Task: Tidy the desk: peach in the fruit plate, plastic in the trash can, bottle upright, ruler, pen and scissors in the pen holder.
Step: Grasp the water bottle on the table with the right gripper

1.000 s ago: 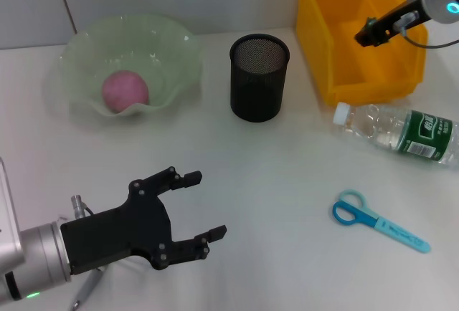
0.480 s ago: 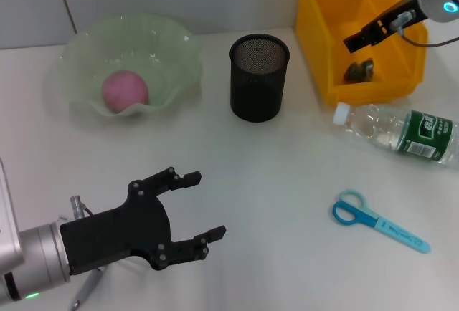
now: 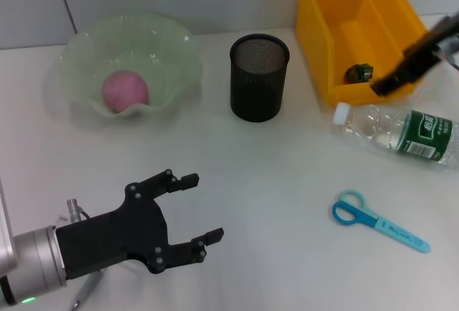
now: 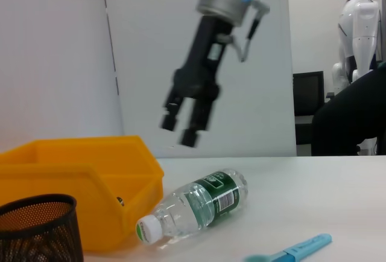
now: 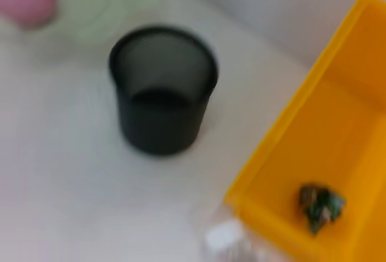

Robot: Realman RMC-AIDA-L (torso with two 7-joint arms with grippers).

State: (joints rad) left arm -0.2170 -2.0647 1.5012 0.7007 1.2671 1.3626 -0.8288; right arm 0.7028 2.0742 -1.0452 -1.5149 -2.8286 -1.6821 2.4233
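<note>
The pink peach [image 3: 125,89] lies in the pale green fruit plate [image 3: 129,26]. A crumpled bit of plastic [image 3: 358,73] rests inside the yellow bin [image 3: 337,10]. The clear bottle [image 3: 401,132] lies on its side in front of the bin. Blue scissors [image 3: 376,219] lie flat at the near right. The black mesh pen holder [image 3: 259,78] stands in the middle. My right gripper [image 3: 384,87] hangs open over the bin's front edge, above the bottle [image 4: 199,204]. My left gripper [image 3: 203,207] is open and low at the near left. A pen [image 3: 80,293] peeks out under it. The ruler is out of view.
The yellow bin [image 4: 78,174] and pen holder [image 4: 36,226] stand close together at the back. The right wrist view shows the pen holder [image 5: 163,87], the plastic [image 5: 319,204] in the bin [image 5: 338,123] and the bottle cap [image 5: 223,238]. A white wall runs behind the table.
My right gripper let the plastic drop into the yellow bin, then swung forward to the bin's front edge over the bottle. The left arm barely shifted.
</note>
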